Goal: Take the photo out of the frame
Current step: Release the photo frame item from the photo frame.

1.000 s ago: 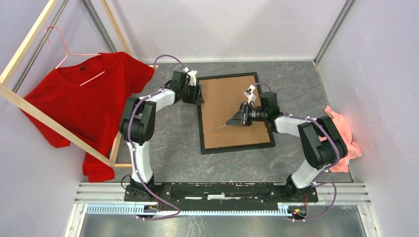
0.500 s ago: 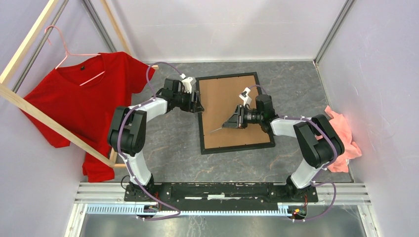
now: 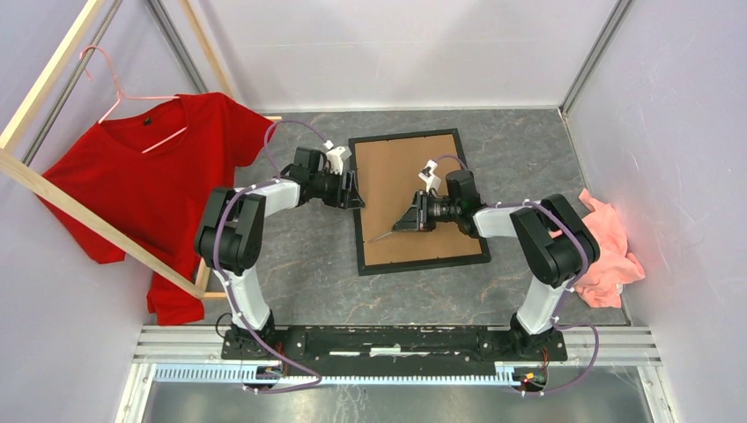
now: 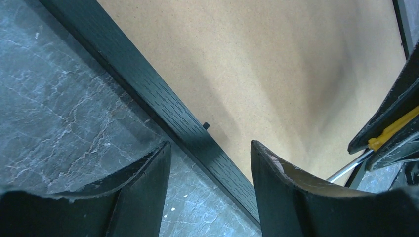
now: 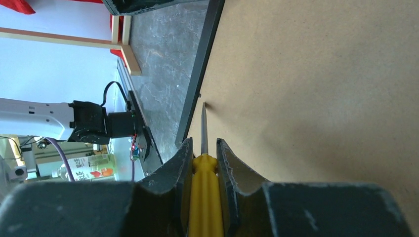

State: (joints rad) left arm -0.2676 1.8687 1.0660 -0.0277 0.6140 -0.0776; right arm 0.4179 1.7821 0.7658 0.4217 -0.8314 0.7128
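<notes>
The black frame [image 3: 421, 260] lies face down on the table, with its brown backing board [image 3: 401, 176] facing up. The photo is hidden beneath the board. My left gripper [image 3: 354, 194] is open, and in the left wrist view its fingers [image 4: 143, 187] straddle the frame's left rail [image 4: 148, 94] beside a small black tab [image 4: 206, 126]. My right gripper [image 3: 405, 219] is shut on a yellow-handled screwdriver [image 5: 203, 197]. It holds the screwdriver low over the board, with the metal shaft [image 5: 203, 126] pointing at the frame's left rail [image 5: 202, 64].
A red T-shirt [image 3: 150, 189] hangs on a pink hanger from a pale wooden rack [image 3: 97, 229] at the left. A pink cloth [image 3: 612, 251] lies at the right wall. Pale walls enclose the table on three sides.
My left gripper slid a little nearer along the frame's left rail. My right gripper moved left with the screwdriver, bringing its tip closer to the left rail.
</notes>
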